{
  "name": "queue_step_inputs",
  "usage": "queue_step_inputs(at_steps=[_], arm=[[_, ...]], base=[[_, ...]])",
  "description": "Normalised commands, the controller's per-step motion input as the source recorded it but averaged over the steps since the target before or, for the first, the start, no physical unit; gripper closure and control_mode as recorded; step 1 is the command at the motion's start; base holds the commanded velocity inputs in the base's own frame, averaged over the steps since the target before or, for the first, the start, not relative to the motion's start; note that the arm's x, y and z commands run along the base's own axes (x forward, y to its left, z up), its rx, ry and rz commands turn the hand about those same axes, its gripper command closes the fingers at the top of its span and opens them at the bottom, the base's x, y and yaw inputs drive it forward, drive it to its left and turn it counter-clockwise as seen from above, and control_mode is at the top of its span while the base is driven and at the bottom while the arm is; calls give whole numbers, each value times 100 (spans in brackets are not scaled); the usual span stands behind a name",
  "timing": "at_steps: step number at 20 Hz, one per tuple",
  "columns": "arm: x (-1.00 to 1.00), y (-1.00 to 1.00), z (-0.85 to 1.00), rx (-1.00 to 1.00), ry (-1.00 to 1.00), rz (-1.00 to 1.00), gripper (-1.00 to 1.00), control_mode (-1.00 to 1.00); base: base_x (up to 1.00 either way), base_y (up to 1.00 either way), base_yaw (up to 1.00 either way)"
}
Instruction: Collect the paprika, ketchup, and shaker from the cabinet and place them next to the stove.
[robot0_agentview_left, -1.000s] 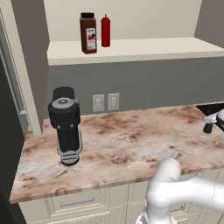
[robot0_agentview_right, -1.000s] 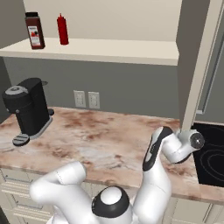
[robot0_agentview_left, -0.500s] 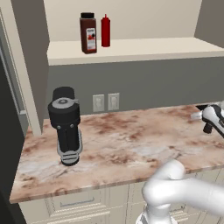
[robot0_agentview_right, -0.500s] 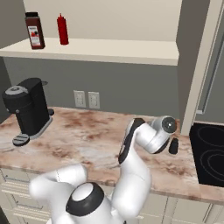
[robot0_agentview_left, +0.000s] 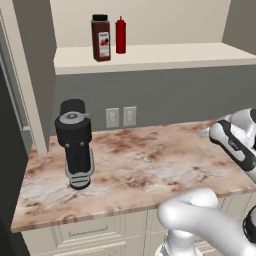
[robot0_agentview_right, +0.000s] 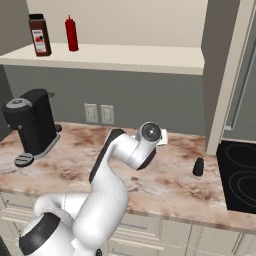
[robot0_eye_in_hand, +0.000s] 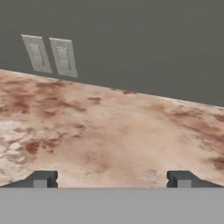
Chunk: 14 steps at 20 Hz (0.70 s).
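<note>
Left base view, change: the arm has swung in from the far right edge over the last second; its wrist now hangs above the right end of the tabletop (robot0_agentview_left: 150, 165), nearer the middle than it was.
Left base view, meaning: my guess is the arm is turning back toward the cabinet (robot0_agentview_left: 150, 57) for the next item.
Left base view, paprika: the paprika (robot0_agentview_left: 101, 37) stands upright on the shelf, a square dark red-brown jar with a black cap and a red-and-white label.
Left base view, ketchup: the ketchup (robot0_agentview_left: 120, 35) stands just beside it to the right, slim, all red, with a pointed nozzle; whether the two touch I cannot tell.
Left base view, coffee machine: the coffee machine (robot0_agentview_left: 75, 142) sits at the left of the tabletop, untouched.
Right base view, change: the wrist has pulled back from the stove (robot0_agentview_right: 240, 175) side, and the shaker (robot0_agentview_right: 198, 167) is left standing by itself.
Right base view, shaker: small, black, tapered, upright on the tabletop just beside the stove's edge, well apart from the arm.
Right base view, meaning: one of three items looks delivered; paprika and ketchup remain on the shelf.
Hand view, claw: the claw (robot0_eye_in_hand: 111, 179) is spread wide, its two dark fingertips (robot0_eye_in_hand: 41, 179) far apart with nothing between them.
Hand view, surroundings: it looks over bare marbled tabletop toward the grey wall and the outlets (robot0_eye_in_hand: 50, 55).
</note>
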Motion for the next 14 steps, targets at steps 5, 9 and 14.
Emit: queue_step_inputs(at_steps=[5, 9, 14], arm=[[-46, 94, 78, 5, 0, -1, -100, -100], [-38, 92, 92, 6, -5, -5, -100, -100], [-29, 81, 100, 4, -11, -7, -100, -100]], base=[[0, 0, 0], [0, 0, 0], [0, 0, 0]])
